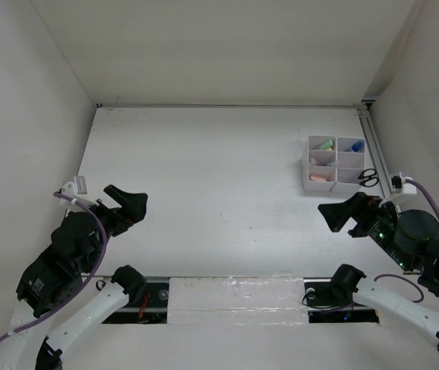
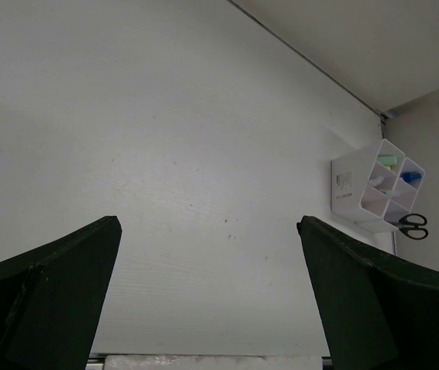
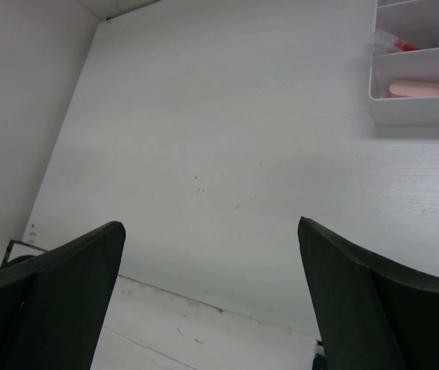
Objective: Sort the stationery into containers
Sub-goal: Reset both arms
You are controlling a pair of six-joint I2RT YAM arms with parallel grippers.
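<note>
The white divided container [image 1: 323, 186] stands at the table's back right, also in the left wrist view [image 2: 348, 183] and the right wrist view [image 3: 412, 112]. Stationery lies inside it: a green marker [image 1: 326, 144], a blue item [image 1: 356, 146], a pink eraser [image 3: 408, 89] and a red pen [image 3: 401, 45]. Black scissors handles [image 1: 368, 178] show at its near right corner [image 2: 413, 225]. My left gripper [image 1: 131, 206] [image 2: 207, 223] hangs open over bare table at the left, holding nothing. My right gripper [image 1: 339, 217] [image 3: 209, 225] is open and empty, just in front of the container.
White walls enclose the table on three sides. A taped white strip [image 1: 227, 297] runs along the near edge between the arm bases. A small white camera mount with a purple cable [image 1: 400, 183] sits on my left arm's wrist, and another with a purple cable sits on my right arm's wrist.
</note>
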